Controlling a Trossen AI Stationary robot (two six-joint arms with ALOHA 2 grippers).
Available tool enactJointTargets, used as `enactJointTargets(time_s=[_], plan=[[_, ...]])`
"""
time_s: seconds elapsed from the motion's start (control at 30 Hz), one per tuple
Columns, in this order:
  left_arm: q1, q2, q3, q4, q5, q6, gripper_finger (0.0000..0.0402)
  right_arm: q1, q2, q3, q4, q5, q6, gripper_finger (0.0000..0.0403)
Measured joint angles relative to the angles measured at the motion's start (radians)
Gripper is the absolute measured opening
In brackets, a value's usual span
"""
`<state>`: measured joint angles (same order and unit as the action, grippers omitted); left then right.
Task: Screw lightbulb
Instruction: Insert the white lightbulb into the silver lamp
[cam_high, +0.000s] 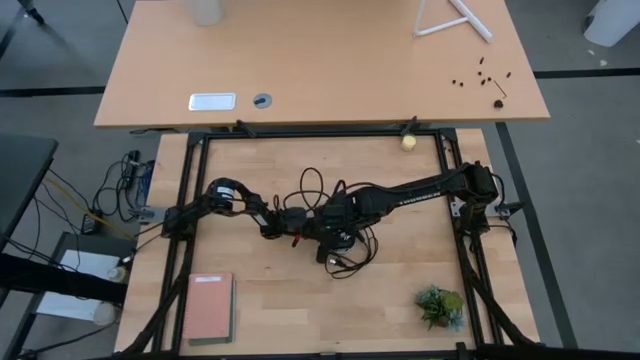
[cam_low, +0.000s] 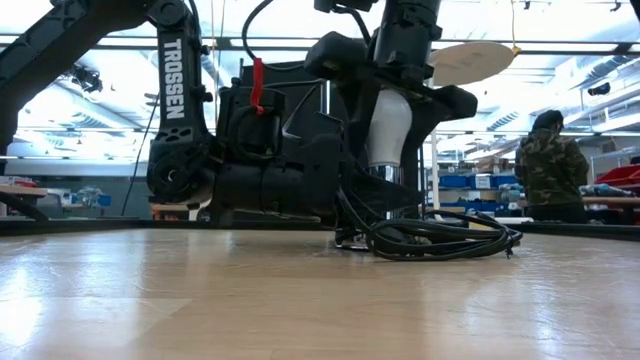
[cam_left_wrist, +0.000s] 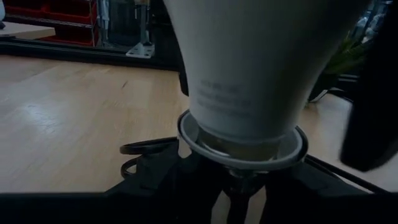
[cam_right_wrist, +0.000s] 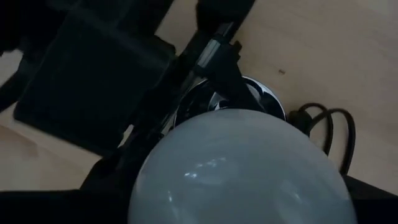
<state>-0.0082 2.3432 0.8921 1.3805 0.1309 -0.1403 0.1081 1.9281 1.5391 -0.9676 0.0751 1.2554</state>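
You have a wooden worktop (cam_high: 400, 290) in front of you, with both arms meeting near its middle. The left arm (cam_high: 215, 198) reaches in from the left edge, the right arm (cam_high: 420, 190) from the right edge, and their tools come together over a tangle of black cord (cam_low: 440, 238).

In the low view the bulb (cam_low: 388, 125) stands upright, narrow end down, over the silver socket (cam_left_wrist: 241, 146). The left wrist view shows you its neck sitting inside the socket's rim. How far it is threaded in, you cannot tell.

The right gripper (cam_low: 390, 60) comes down from above, its fingers closed around the bulb's rounded top; in the right wrist view the dome fills the space between them. The left gripper (cam_low: 300, 160) sits low beside the socket, at its base; whether its fingers pinch the socket or stand apart from it, you cannot tell.

Away from the work, a red book (cam_high: 208, 305) lies near the front left corner, a small plant (cam_high: 440, 305) near the front right corner, and a yellowish ball (cam_high: 408, 142) at the far edge.
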Motion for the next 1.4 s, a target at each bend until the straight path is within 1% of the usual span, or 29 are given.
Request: enactJointTargets(time_s=[0.13,0.3,0.47,0.57,0.73,0.9,1.17,1.4], plan=[[0.0,0.0,0.0,-0.003,0.009,-0.002,0.0189,0.007,0.0,-0.001,0.031,0.003,-0.107,0.0291],[0.0,0.0,0.0,-0.003,0.01,-0.005,0.0189,0.01,-0.005,-0.002,0.046,0.016,-0.24,0.0337],[0.001,0.0,0.0,-0.003,0.01,-0.014,0.0189,0.0,-0.02,-0.004,0.039,0.016,-0.298,0.0382],[0.001,0.0,0.0,-0.003,0.01,-0.017,0.0189,-0.006,-0.025,-0.004,0.017,0.016,-0.319,0.0396],[0.001,0.0,0.0,-0.003,0.01,-0.017,0.0189,-0.017,-0.025,-0.004,-0.032,0.014,-0.384,0.0398],[0.002,0.0,0.0,-0.004,0.01,-0.015,0.0189,-0.033,-0.028,0.0,-0.046,0.002,-0.441,0.0396],[0.001,0.0,0.0,-0.004,-0.005,-0.002,0.0189,-0.034,-0.03,0.08,-0.106,-0.029,-0.542,0.0396],[0.001,0.0,0.0,-0.004,-0.01,-0.001,0.0189,-0.034,-0.032,0.104,-0.128,-0.048,-0.658,0.0396]])
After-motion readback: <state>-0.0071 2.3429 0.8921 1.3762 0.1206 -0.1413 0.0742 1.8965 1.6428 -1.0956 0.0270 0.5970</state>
